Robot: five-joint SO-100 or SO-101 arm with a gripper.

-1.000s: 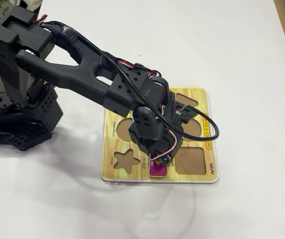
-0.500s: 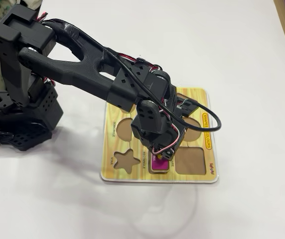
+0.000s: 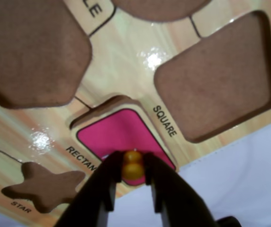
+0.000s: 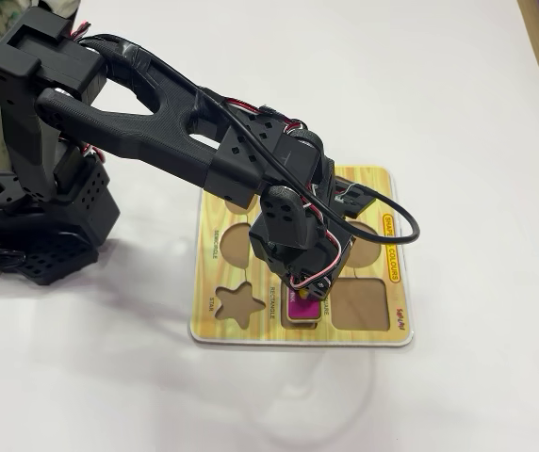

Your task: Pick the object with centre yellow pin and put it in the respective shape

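Observation:
The object with centre yellow pin (image 3: 119, 135) is a magenta rectangle with a pale wooden edge. It lies over the respective shape (image 3: 92, 112), the cutout labelled RECTANGLE on the yellow puzzle board (image 3: 126, 61). Only a thin brown sliver of that cutout shows along the piece's upper-left side, so the piece looks slightly skewed or raised. My gripper (image 3: 131, 163) is shut on the round yellow knob (image 3: 133, 165), one black finger on each side. In the fixed view the gripper (image 4: 303, 298) points down at the pink piece (image 4: 299, 308) near the board's front edge (image 4: 279, 336).
The larger SQUARE cutout (image 3: 216, 75) lies just right of the piece, and the star cutout (image 3: 45, 185) lies to its left. More brown cutouts sit farther back. The board rests on a white table (image 4: 458, 141); the arm's base (image 4: 43, 217) stands to the left.
The gripper and pink piece have shifted only slightly over the rectangle cutout. The wrist has stayed at about the same height. The board has not moved.

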